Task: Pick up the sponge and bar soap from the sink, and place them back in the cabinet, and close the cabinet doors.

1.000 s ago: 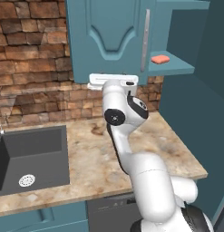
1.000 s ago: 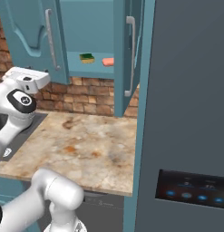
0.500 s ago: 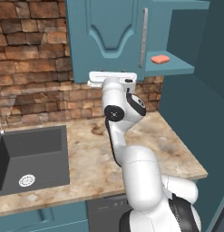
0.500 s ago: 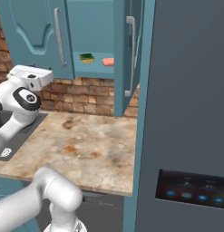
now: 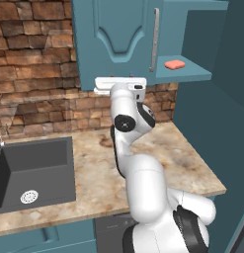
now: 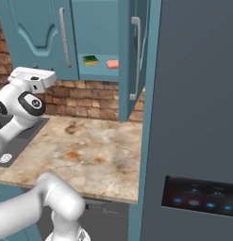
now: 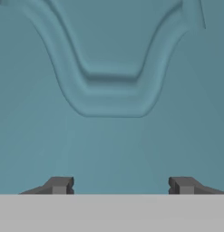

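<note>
Now end effector (image 7: 119,186) narrower, empty.

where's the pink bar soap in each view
Left base view: the salmon-pink bar soap lies on the teal cabinet shelf, upper right.
Right base view: upper middle, on the same shelf, beside the yellow-and-green sponge.
Hand view: not in it.
Shared landmark: the silver bar handle of the left door.

Teal cabinet doors (image 5: 124,42), salmon-pink bar soap (image 5: 175,64) — yellow-and-green sponge (image 6: 91,60), mottled beige counter (image 6: 92,155), red-brown brick wall (image 5: 34,84)
</note>
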### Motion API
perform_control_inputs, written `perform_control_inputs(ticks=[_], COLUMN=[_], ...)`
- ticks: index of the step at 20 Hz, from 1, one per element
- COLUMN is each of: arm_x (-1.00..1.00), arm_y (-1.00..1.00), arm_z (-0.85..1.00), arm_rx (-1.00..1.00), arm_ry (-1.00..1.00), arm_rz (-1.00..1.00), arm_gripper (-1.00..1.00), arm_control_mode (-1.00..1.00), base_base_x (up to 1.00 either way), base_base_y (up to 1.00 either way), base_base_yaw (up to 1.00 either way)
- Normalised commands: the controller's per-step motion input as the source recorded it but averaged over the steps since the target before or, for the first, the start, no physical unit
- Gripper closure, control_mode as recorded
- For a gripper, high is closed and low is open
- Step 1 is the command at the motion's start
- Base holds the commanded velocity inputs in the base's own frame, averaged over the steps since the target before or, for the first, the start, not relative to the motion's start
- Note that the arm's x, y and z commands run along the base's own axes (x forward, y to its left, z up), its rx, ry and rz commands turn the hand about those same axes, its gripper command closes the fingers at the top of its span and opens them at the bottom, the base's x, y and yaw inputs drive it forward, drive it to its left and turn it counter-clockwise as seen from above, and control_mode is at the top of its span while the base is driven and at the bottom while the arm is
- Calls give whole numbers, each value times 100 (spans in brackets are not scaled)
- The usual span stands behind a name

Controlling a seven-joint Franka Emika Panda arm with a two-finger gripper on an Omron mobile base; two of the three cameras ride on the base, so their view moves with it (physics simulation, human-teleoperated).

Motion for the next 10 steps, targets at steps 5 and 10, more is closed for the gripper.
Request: perform_control_inputs(ticks=[5, 10], arm_x=[-4, -55], arm_y=[0, -1], arm_z=[0, 2], arm_rx=[0, 0], arm_ry=[0, 0], arm_rz=[1, 0], arm_gripper=[-100, -100], arm_control_mode=[-100, -100], base_base_x=[0, 0], base_base_y=[0, 0], base_base_yaw=[0, 0])
